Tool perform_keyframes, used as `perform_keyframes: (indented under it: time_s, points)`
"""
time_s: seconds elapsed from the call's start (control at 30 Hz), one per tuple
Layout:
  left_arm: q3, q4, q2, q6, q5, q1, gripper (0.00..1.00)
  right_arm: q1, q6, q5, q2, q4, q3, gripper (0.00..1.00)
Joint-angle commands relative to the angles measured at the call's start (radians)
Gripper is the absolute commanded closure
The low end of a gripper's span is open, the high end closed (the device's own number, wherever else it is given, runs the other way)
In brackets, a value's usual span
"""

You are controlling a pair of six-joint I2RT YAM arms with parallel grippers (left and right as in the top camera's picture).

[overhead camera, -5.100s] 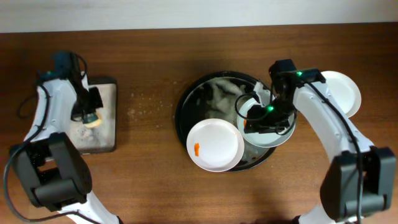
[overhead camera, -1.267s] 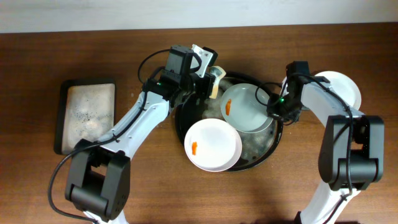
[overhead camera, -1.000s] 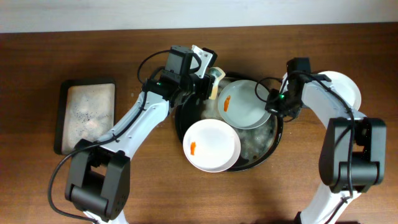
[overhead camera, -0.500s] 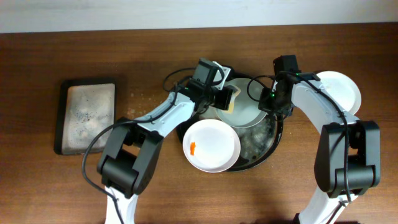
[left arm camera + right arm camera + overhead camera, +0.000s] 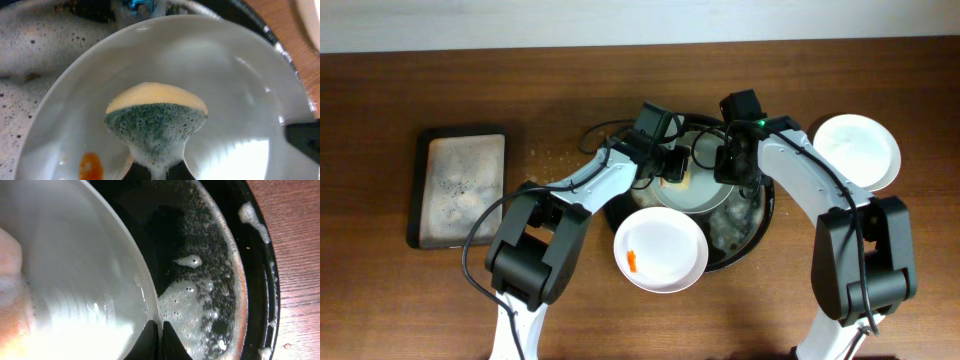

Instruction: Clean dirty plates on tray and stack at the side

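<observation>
My right gripper point(image 5: 728, 172) is shut on the rim of a white plate point(image 5: 705, 188) and holds it tilted over the black tray point(image 5: 763, 215). The pinch shows in the right wrist view point(image 5: 160, 339). My left gripper point(image 5: 670, 163) is shut on a yellow and green sponge point(image 5: 156, 120), which presses foamy on that plate's face point(image 5: 240, 100). An orange smear point(image 5: 91, 165) sits left of the sponge. A second plate point(image 5: 660, 250) with an orange smear rests over the tray's front rim. A third plate point(image 5: 857, 150), with no smear showing, lies on the table at the right.
The tray holds sudsy water point(image 5: 210, 295). A small grey-lined dark tray point(image 5: 460, 185) lies at the far left of the wooden table. Both arms cross over the tray's back half.
My left gripper carried the sponge from the tray's back left onto the held plate. My right gripper shifted left with the plate. The front plate slid slightly forward and left.
</observation>
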Motion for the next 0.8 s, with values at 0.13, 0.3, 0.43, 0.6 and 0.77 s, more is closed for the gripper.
perform_keyframes:
  time_s: [0.13,0.3,0.43,0.6,0.77]
  points:
    - [0.079,-0.188,0.029,-0.025,-0.167,0.063,1.0,0.006,0.017,0.083,-0.024,-0.05,0.071,0.96]
    - [0.301,-0.317,0.029,-0.003,-0.073,0.094,1.0,0.006,0.017,0.083,-0.024,-0.055,0.071,0.96]
    - [0.321,-0.351,0.031,-0.059,0.039,0.073,1.0,0.006,0.017,0.083,-0.024,-0.055,0.074,0.96]
    - [0.32,-0.354,0.118,-0.114,0.036,-0.006,1.0,0.006,0.017,0.083,-0.024,-0.055,0.075,0.96]
    - [0.32,-0.401,0.205,-0.123,0.015,-0.023,1.0,0.006,0.018,0.082,-0.024,-0.055,0.076,0.96]
